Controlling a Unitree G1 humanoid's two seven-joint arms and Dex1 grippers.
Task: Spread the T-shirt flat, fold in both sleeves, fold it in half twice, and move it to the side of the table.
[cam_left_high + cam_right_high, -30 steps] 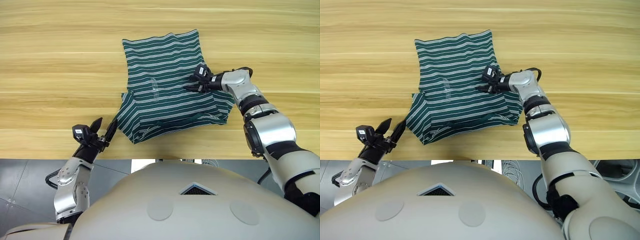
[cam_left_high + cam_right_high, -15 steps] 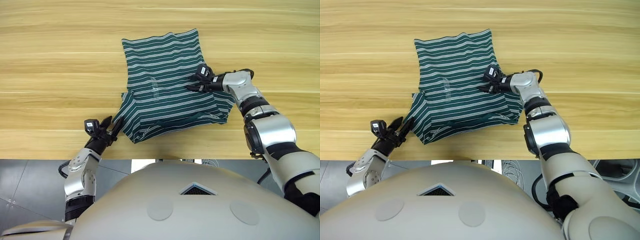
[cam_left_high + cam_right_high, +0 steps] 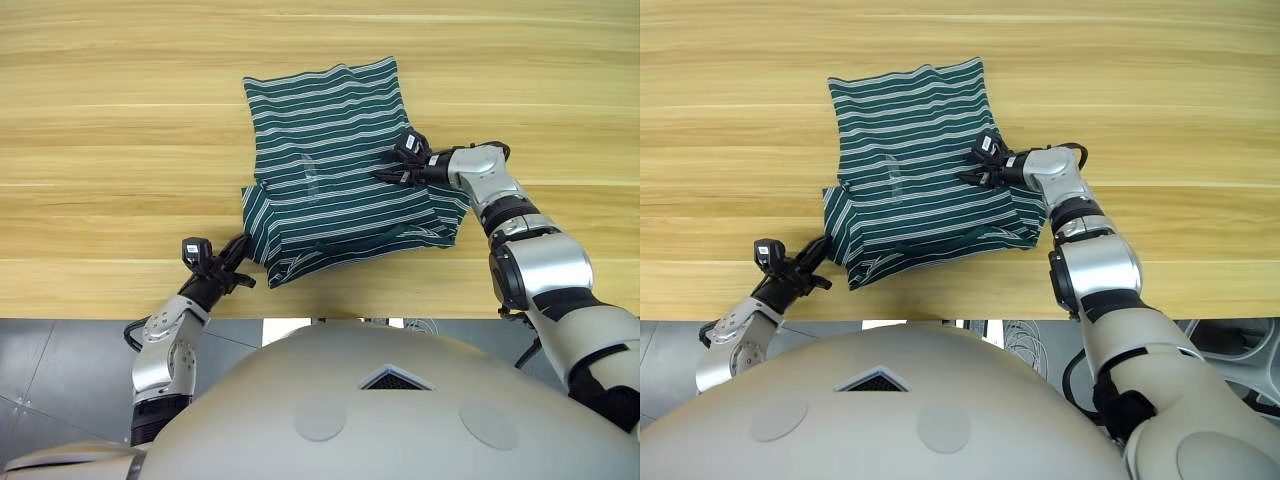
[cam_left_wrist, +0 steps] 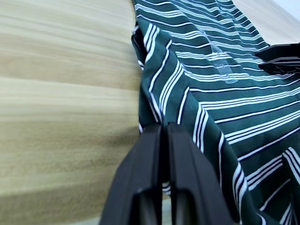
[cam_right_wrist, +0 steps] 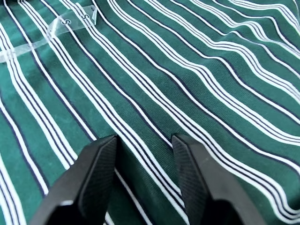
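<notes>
A dark green T-shirt (image 3: 330,150) with white stripes lies partly folded on the wooden table (image 3: 120,120), its near part bunched in layers. My left gripper (image 3: 238,266) is at the shirt's near-left corner, close to the table's front edge. In the left wrist view its fingers (image 4: 150,140) are pressed together on the striped hem (image 4: 157,101). My right gripper (image 3: 384,175) rests on the shirt's right side, open. Its two fingers (image 5: 98,164) are spread over the fabric (image 5: 211,70) with nothing between them.
A clear sticker strip (image 5: 47,33) lies on the shirt's middle. Bare wood stretches to the left, right and far side of the shirt. The table's front edge (image 3: 80,316) runs just nearer me than my left gripper, with grey floor (image 3: 50,380) below.
My left gripper has moved right and forward onto the shirt's near-left corner and shut on it. The corner has shifted slightly. The right gripper has barely moved.
</notes>
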